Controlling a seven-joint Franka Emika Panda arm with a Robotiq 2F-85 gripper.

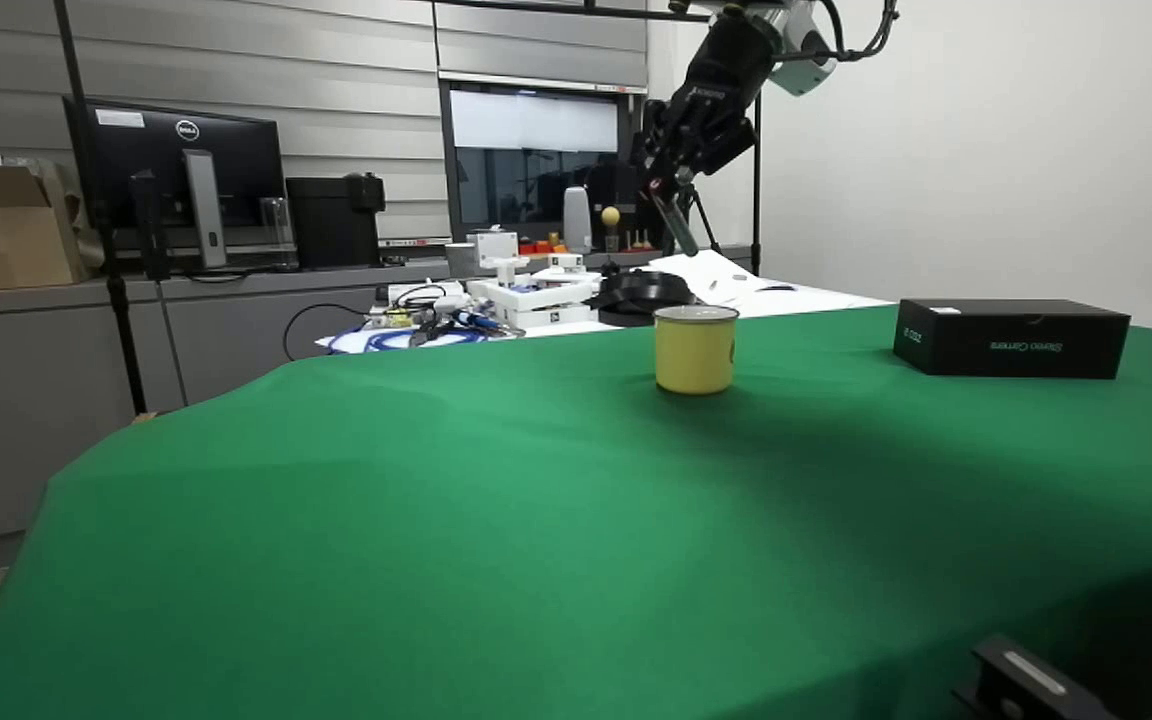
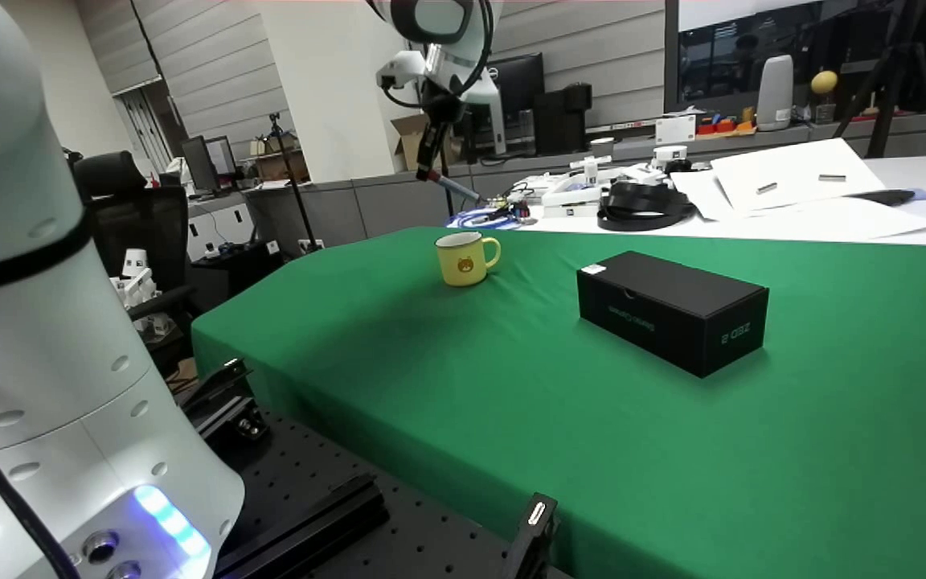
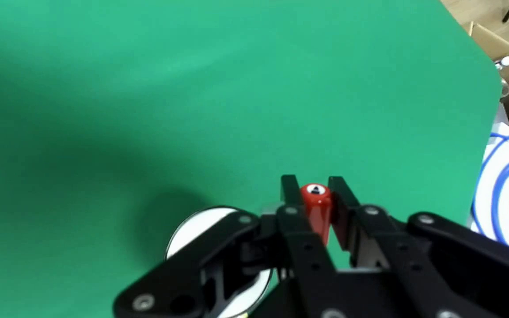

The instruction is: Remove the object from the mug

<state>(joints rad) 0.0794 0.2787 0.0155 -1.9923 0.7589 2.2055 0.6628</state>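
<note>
Yellow mug (image 2: 453, 262) near the far edge of the tabletop (image 2: 527, 394) in both exterior views; gripper (image 3: 313, 187) pinching the tilted pen (image 3: 317, 210) clear above. Best lay it flat, well inside that edge.

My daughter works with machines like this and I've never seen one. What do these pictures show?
The machine is a robot arm, jointed rather like yours, ending in a two-fingered gripper. Two pictures come from cameras standing apart from it; the third comes from a camera on its wrist, looking past the gripper. On the green cloth stand a yellow mug, upright, and a black box. The gripper is closed on a slim pen-like object with a red end, holding it in the air, apart from the mug.
</note>
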